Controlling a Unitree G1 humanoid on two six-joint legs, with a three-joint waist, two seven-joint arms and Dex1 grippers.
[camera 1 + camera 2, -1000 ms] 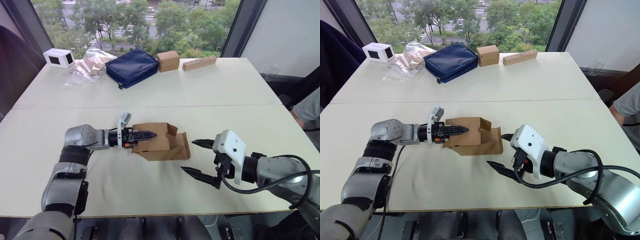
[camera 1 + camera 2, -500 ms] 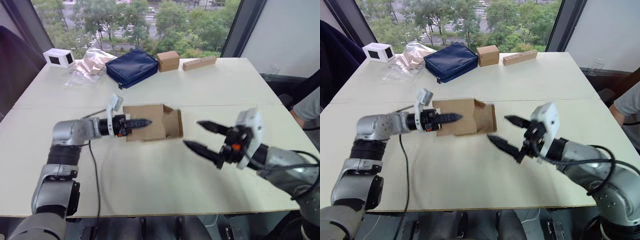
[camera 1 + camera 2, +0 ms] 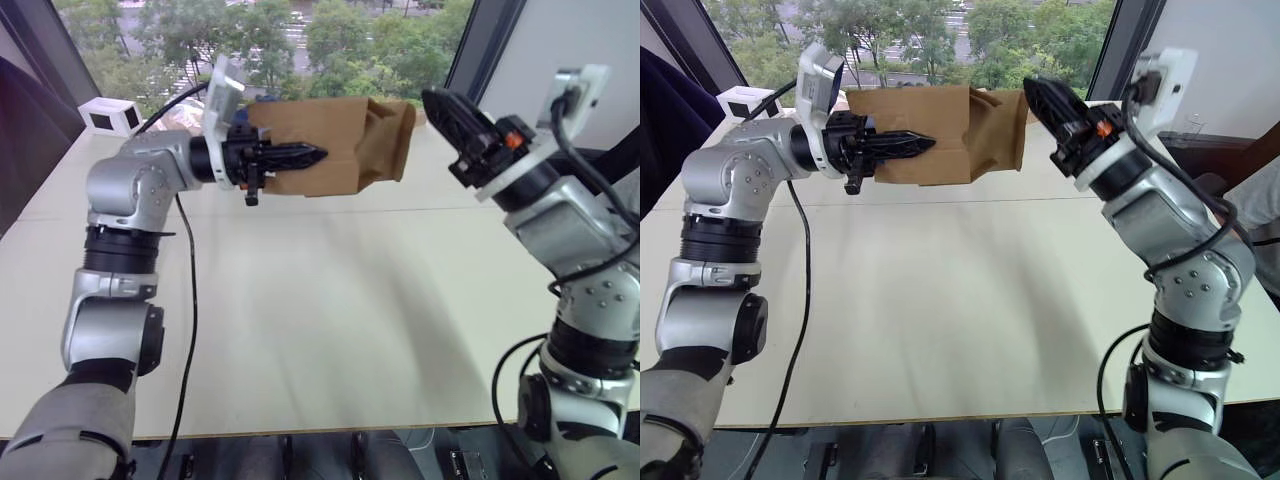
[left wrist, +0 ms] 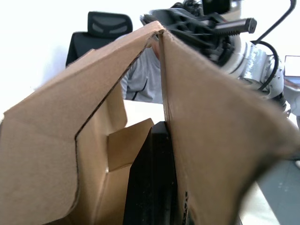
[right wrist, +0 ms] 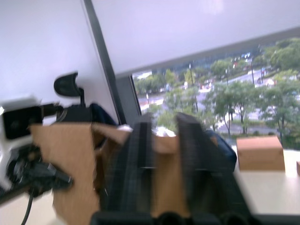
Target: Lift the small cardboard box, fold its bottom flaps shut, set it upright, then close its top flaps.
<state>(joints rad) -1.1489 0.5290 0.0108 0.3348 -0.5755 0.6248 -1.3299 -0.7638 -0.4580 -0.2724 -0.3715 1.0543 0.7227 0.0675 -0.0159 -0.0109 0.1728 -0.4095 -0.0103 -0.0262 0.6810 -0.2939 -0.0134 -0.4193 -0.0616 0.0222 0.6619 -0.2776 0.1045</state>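
The small cardboard box [image 3: 335, 140], plain brown, hangs lying on its side high above the table. My left gripper [image 3: 310, 155] is shut on the box's near side wall; in the left wrist view one black finger [image 4: 150, 183] lies inside the box against that wall. The box's loose end flaps [image 3: 1000, 125] face right, partly spread. My right gripper [image 3: 440, 103] is shut and raised, with its tips right at those flaps' edge. I cannot tell if they touch. From the right wrist view its fingers [image 5: 136, 159] point at the box [image 5: 70, 154].
The pale table [image 3: 330, 300] lies below both arms. A white box with a dark window [image 3: 105, 117] stands at its far left corner. Another brown box [image 5: 260, 152] sits at the far edge by the window. A person's sleeve [image 3: 1260, 215] shows at the right.
Both arms have risen, and the box has gone from just above the table to well above it. My right gripper has shut and moved up to the box's right end.
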